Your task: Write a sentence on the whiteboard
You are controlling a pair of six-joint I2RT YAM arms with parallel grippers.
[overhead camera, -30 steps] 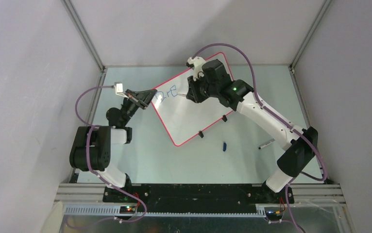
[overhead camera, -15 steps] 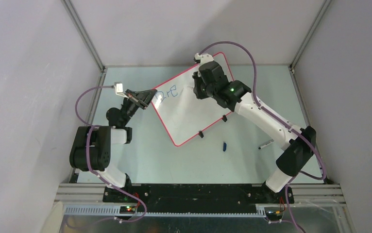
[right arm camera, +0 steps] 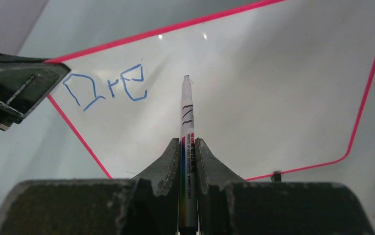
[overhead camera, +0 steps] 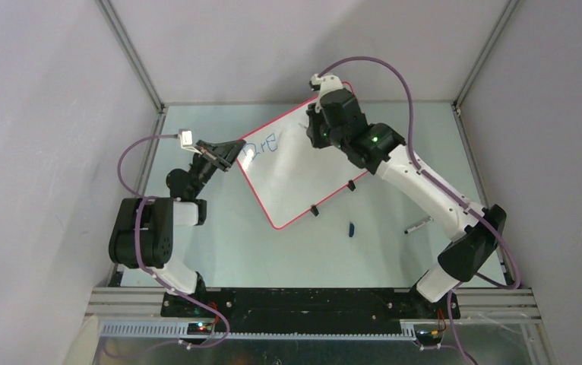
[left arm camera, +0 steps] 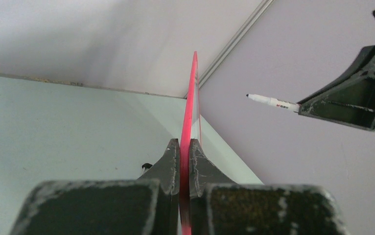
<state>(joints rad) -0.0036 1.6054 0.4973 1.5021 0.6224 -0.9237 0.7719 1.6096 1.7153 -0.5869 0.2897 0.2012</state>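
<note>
We hold the whiteboard (overhead camera: pixel 295 171) on the bench (overhead camera: pixel 227 243) with the left jaws shut tight on its red-pink rim, at the corner nearest the blue letters (right arm camera: pixel 107 88) reading "Dre". Our right jaws are clamped on a white marker (right arm camera: pixel 186 107), its tip clear of the board's face, just right of those letters. A small blue cap (overhead camera: pixel 352 228) and a second pen (overhead camera: pixel 417 225) lie beyond the board's near edge.

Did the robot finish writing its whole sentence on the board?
No, the whiteboard shows only three blue letters, roughly "Dre", and the rest of it is blank.
</note>
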